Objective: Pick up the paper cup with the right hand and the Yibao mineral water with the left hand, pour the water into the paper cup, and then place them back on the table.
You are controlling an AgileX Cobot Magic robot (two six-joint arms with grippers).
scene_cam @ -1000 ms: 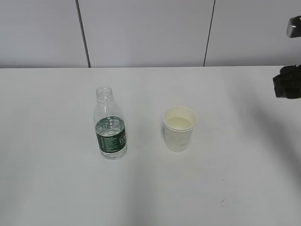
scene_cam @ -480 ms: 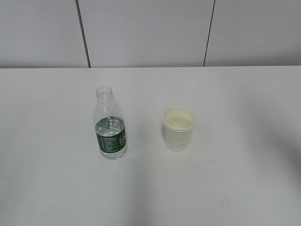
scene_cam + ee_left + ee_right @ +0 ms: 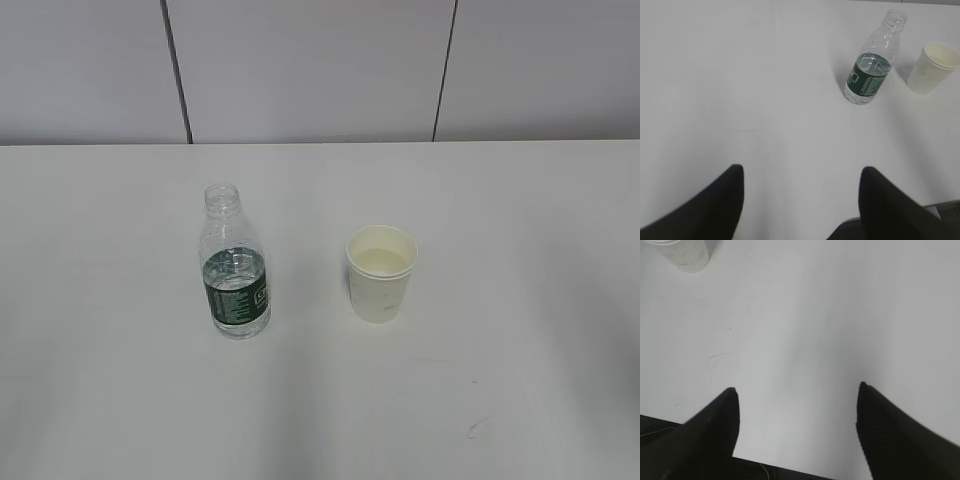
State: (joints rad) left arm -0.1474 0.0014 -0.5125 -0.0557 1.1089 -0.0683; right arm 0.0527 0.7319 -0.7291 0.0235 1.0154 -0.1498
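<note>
Upright on the white table [image 3: 120, 400], the Yibao mineral water [image 3: 235, 265] stands left of the paper cup [image 3: 381, 272] in the exterior view, the two near each other but apart. Its neck is uncapped, the dark green label wraps the lower half, and water shows at about label height. The cup is shorter, also upright, with a pale cream inside. A small dark scratch [image 3: 477, 428] marks the table in front of the cup, toward the right.

Neither arm appears in the exterior view. From the left wrist view, the left hand's pincer [image 3: 802, 200] is released, its two black fingers [image 3: 720, 205] spread wide over bare table, well short of the bottle and cup, which sit far off at the upper right. From the right wrist view, the right hand's pincer [image 3: 796, 430] is likewise spread and holding nothing; only the base of the cup shows at the top left corner, well away from the fingers [image 3: 890, 435].
</note>
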